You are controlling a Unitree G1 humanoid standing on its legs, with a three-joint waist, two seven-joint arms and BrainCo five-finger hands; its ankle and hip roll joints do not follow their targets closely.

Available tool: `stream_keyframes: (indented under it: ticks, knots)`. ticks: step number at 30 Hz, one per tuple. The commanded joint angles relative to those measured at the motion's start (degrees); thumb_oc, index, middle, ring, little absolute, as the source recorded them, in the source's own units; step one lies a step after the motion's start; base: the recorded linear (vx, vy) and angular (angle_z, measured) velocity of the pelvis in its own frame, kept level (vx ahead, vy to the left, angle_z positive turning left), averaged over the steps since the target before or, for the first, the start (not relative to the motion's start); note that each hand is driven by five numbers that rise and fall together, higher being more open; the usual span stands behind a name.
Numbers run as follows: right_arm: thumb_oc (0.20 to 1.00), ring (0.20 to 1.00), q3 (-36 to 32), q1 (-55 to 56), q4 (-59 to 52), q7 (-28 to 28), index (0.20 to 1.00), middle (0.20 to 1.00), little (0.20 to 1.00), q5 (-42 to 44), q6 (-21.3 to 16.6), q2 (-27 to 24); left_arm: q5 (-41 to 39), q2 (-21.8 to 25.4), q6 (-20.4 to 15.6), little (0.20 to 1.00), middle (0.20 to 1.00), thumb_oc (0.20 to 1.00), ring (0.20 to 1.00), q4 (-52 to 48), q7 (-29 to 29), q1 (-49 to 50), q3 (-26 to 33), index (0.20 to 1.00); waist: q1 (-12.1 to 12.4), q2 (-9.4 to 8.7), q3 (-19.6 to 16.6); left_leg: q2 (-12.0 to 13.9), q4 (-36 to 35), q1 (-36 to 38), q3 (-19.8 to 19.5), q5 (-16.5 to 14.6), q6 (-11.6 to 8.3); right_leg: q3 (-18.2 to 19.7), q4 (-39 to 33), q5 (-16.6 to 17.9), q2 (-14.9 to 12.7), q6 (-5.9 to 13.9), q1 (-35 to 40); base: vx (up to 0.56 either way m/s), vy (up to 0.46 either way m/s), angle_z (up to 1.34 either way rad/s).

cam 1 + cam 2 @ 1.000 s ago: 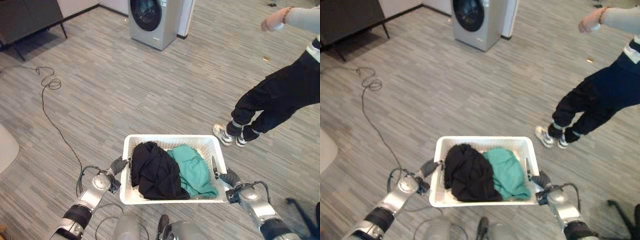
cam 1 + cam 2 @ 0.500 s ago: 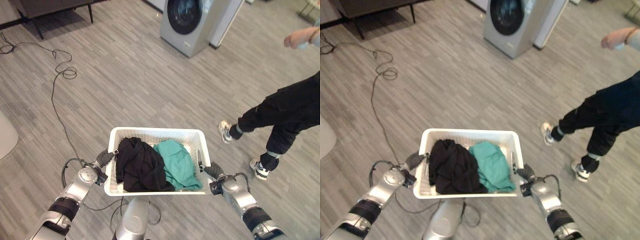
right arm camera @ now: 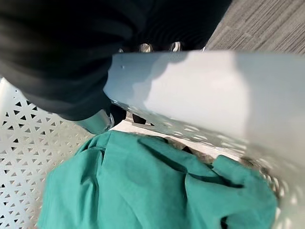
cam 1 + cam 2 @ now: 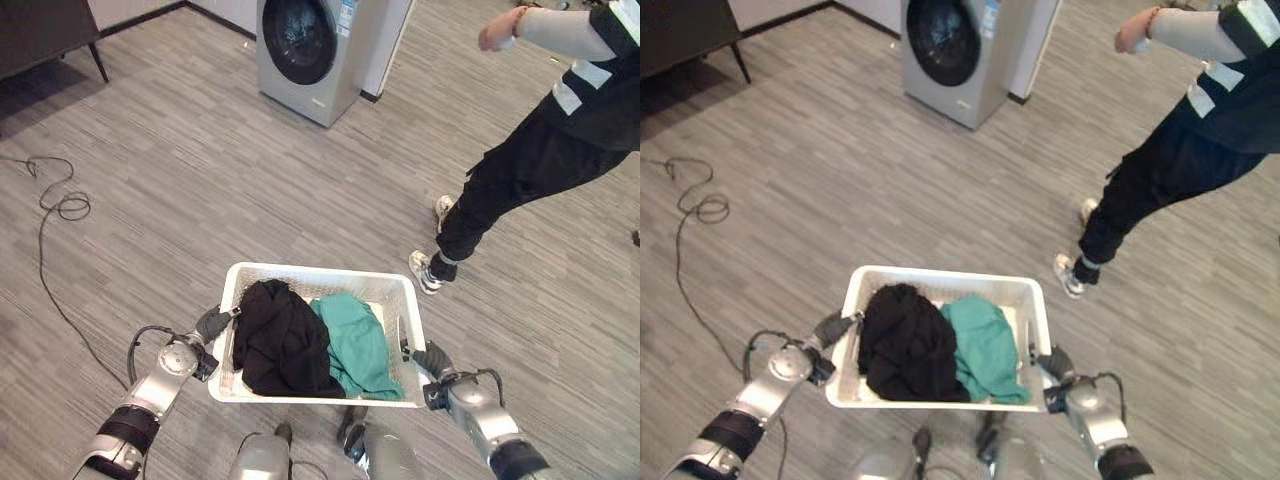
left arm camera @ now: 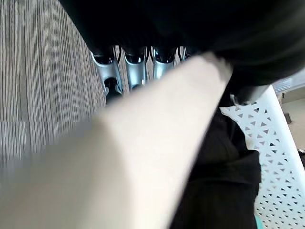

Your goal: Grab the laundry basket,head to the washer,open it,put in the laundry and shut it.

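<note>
A white perforated laundry basket (image 4: 320, 272) is carried low in front of me, above the wood floor. In it lie a black garment (image 4: 280, 340) on the left and a teal garment (image 4: 355, 345) on the right. My left hand (image 4: 212, 324) grips the left rim; in the left wrist view its fingers (image 5: 136, 67) curl over the rim (image 5: 157, 143). On the opposite rim sits my right hand (image 4: 432, 360), with the rim (image 3: 190, 90) and teal cloth (image 3: 143, 191) close up in its wrist view. The grey washer (image 4: 305, 50) stands ahead, door closed.
A person (image 4: 540, 150) in dark trousers stands on the floor ahead to the right, one arm raised. A thin cable (image 4: 55, 200) winds over the floor at left. A dark cabinet's leg (image 4: 98, 60) shows at the far left.
The whole picture has swung, so the camera moved. The basket stays held between both hands. The person has stepped and now stands with legs closer together.
</note>
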Motion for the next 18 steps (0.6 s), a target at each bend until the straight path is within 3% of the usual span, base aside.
stream_keyframes:
  ticks: [1,5,7,8,9,10,11,12,15,16,17,18]
  knots:
    - [0.200,0.200,-5.7,-3.1,-3.8,3.6,0.200,0.200,0.200,5.4,-6.6,-2.5,0.1,4.1,-3.2,0.200,0.200,0.200,0.200,-1.0,2.0,-0.1,2.7,0.200,0.0,0.82,-3.8,9.0,1.4,2.3,2.8,-3.7,-1.81,0.3,-1.4,4.7,-3.5,4.23,1.5,0.71,-0.153,0.65]
    - [0.200,0.200,-6.2,-1.8,-4.0,4.5,0.200,0.200,0.200,5.7,-6.2,-3.0,1.0,3.3,-3.5,0.200,0.200,0.200,0.200,0.2,1.8,-0.3,2.1,0.200,-2.3,0.51,-4.9,10.3,1.3,6.8,0.8,-5.8,-2.99,2.4,-0.8,6.1,-2.7,4.77,2.3,0.42,-0.145,0.46]
    - [0.200,0.200,-5.8,-1.3,-3.6,4.9,0.200,0.200,0.200,5.9,-6.2,-3.6,1.5,2.6,-3.8,0.200,0.200,0.200,0.200,0.7,1.9,0.3,2.2,0.200,-3.2,0.42,-6.7,12.8,2.0,9.3,0.5,-4.2,-4.13,3.3,1.1,7.8,-1.1,4.45,3.3,0.57,-0.341,0.70]
    - [0.200,0.200,-4.9,-1.8,-2.5,5.1,0.200,0.200,0.200,6.5,-6.1,-3.9,1.0,2.5,-3.9,0.200,0.200,0.200,0.200,0.9,1.8,1.0,2.4,0.200,-3.3,0.81,-7.4,15.8,8.5,7.7,0.4,2.5,-5.27,3.0,2.9,6.7,1.4,3.04,4.6,0.44,-0.317,0.88]
    - [0.200,0.200,-4.9,-1.8,-2.5,5.1,0.200,0.200,0.200,6.6,-6.2,-3.9,1.0,2.5,-3.9,0.200,0.200,0.200,0.200,0.9,1.8,1.0,2.4,0.200,-3.4,0.91,-7.5,15.9,8.8,7.4,0.2,2.3,-5.35,2.9,2.9,6.7,1.5,2.98,4.5,0.36,-0.364,0.64]
    - [0.200,0.200,-4.5,-2.5,-2.2,5.2,0.200,0.200,0.200,6.6,-6.1,-4.8,0.0,2.8,-3.7,0.200,0.200,0.200,0.200,0.5,1.3,1.1,2.4,0.200,-2.9,0.33,-7.0,16.5,16.7,3.3,-0.6,6.3,-4.91,2.9,3.6,5.6,2.7,1.37,6.0,0.24,-0.413,-0.28]
    - [0.200,0.200,-4.1,-2.8,-3.1,4.9,0.200,0.200,0.200,7.2,-6.5,-5.8,-0.9,3.4,-3.7,0.200,0.200,0.200,0.200,-0.3,1.4,1.9,3.3,0.200,-1.7,-0.84,-5.9,16.7,28.1,-2.4,-1.2,11.4,-3.54,3.3,4.2,3.6,4.9,-1.64,8.4,0.30,-0.521,-0.30]
    - [0.200,0.200,-4.0,-3.0,-3.0,4.6,0.200,0.200,0.200,7.6,-7.0,-6.3,-1.5,3.3,-3.8,0.200,0.200,0.200,0.200,-0.4,1.5,2.0,3.6,0.200,-0.9,-1.23,-5.2,16.1,32.7,-5.5,-2.3,11.9,-2.61,3.7,4.0,2.4,5.9,-2.88,9.5,0.22,-0.378,-0.35]
    - [0.200,0.200,-3.6,-3.8,-3.0,3.6,0.200,0.200,0.200,8.2,-7.3,-6.8,-2.6,3.4,-3.9,0.200,0.200,0.200,0.200,-1.0,2.0,2.3,4.6,0.200,0.2,-1.74,-4.0,16.7,35.2,-10.8,-1.0,11.8,-1.71,4.0,3.7,0.3,7.5,-4.28,11.6,0.14,-0.221,-0.32]
    - [0.200,0.200,-3.8,-3.8,-2.8,3.1,0.200,0.200,0.200,8.1,-7.5,-6.9,-2.7,3.2,-3.8,0.200,0.200,0.200,0.200,-1.0,2.1,2.3,4.6,0.200,0.8,-2.27,-3.4,16.8,34.5,-13.6,0.1,11.4,-1.55,3.7,3.3,-0.5,7.7,-4.53,12.7,0.31,-0.202,-0.08]
    - [0.200,0.200,-4.1,-3.7,-2.7,2.4,0.200,0.200,0.200,7.7,-7.8,-7.1,-2.8,3.0,-4.0,0.200,0.200,0.200,0.200,-1.1,2.1,2.3,5.0,0.200,1.8,-2.03,-2.8,16.2,29.1,-17.4,2.9,8.8,-1.84,3.4,2.5,-2.2,8.5,-4.46,14.7,0.34,-0.097,0.06]
    - [0.200,0.200,-4.1,-3.6,-2.7,2.4,0.200,0.200,0.200,7.5,-8.0,-7.1,-2.7,2.7,-4.1,0.200,0.200,0.200,0.200,-0.9,2.1,2.4,4.8,0.200,2.2,-1.72,-2.9,15.8,25.0,-17.7,3.8,8.5,-2.33,3.1,2.2,-2.9,8.8,-4.21,15.3,0.28,-0.021,0.02]
